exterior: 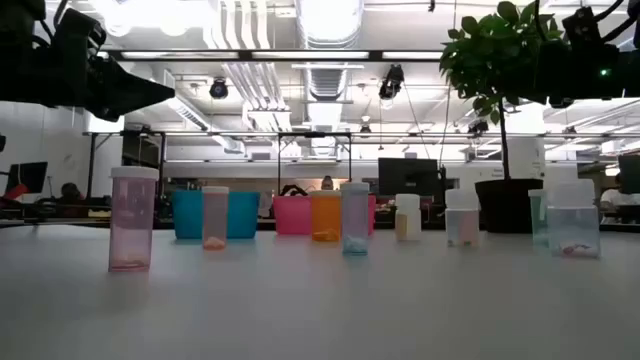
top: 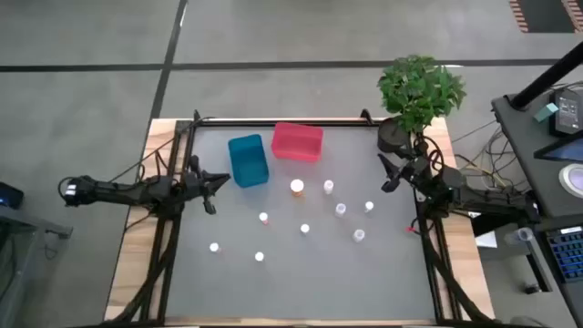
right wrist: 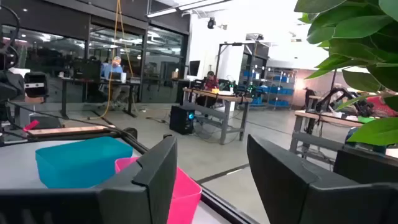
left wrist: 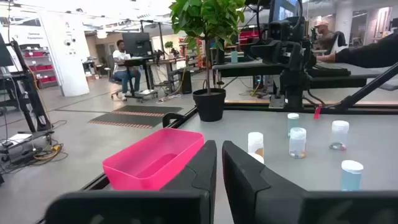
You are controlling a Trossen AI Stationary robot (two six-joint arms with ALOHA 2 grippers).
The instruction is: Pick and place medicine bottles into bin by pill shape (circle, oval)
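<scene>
A grey table point(top: 301, 282) with wooden edges fills the middle of the high view, standing on a grey workshop floor, with a potted plant point(top: 417, 91) at its upper right corner. Two bins sit at upper centre: a blue bin point(top: 247, 160) and, just right of it, a pink bin point(top: 297, 142). The bottles are scattered upright across the centre and lower centre, all outside the bins: an orange bottle point(top: 297, 188) just below the pink bin, clear ones such as one point(top: 328, 187) beside it, others to the right point(top: 368, 207) and lower left point(top: 215, 247).

The left arm stretches in level from the left edge, its left gripper point(top: 221, 179) pointing right, just left of the blue bin, raised above the table, fingers point(left wrist: 199, 171) pressed nearly together and holding nothing. The right arm reaches in from the right edge, its right gripper point(top: 386, 173) aimed up and left below the plant, fingers point(right wrist: 155, 165) spread apart, empty.

In the low view both arms hang in the upper corners.
</scene>
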